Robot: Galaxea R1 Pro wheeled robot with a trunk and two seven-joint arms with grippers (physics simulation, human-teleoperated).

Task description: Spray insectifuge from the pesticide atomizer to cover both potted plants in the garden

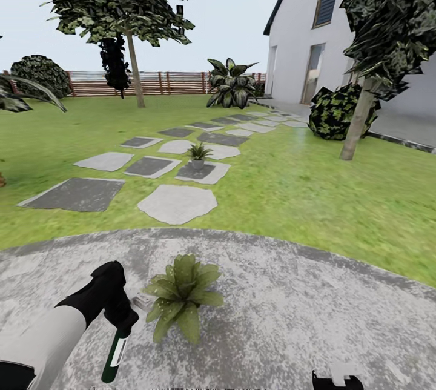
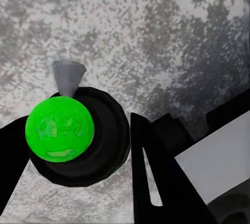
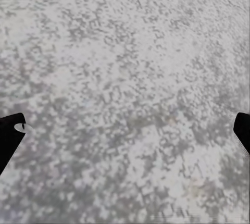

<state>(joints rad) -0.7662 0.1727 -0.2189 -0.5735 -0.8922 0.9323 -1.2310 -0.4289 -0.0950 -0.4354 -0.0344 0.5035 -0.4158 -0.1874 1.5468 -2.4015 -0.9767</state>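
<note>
1. Spray bottle (image 1: pixel 115 356): 1, green with a white label strip whose writing is too small to read, held in the left gripper (image 1: pixel 124 318) and hanging below it over the paved patch (image 1: pixel 315 311). In the left wrist view its round green end (image 2: pixel 60 128) sits between the dark fingers (image 2: pixel 156 177), with a pale grey nozzle (image 2: pixel 67 76) beyond it.
2. Left gripper: clenched on the bottle, just beside the near potted plant (image 1: pixel 181 296).
3. Right gripper (image 1: pixel 337 380): at the lower edge of the head view; its wrist view has 2 dark fingertips (image 3: pixel 10 133) at opposite edges, spread wide over bare speckled paving (image 3: pixel 125 78).
4. Potted plants: 2. The near 1 stands on the round grey patch; its pot is hidden by leaves. The far 1 (image 1: pixel 198 155), in a little grey pot, stands on a stepping stone (image 1: pixel 203 172).
5. Stepping stones run across the lawn (image 1: pixel 315 184) toward a white house (image 1: pixel 303 33).
6. 2 trees (image 1: pixel 130 8), a brown slatted fence (image 1: pixel 175 82) and a large leafy bush (image 1: pixel 231 82) stand farthest off.
</note>
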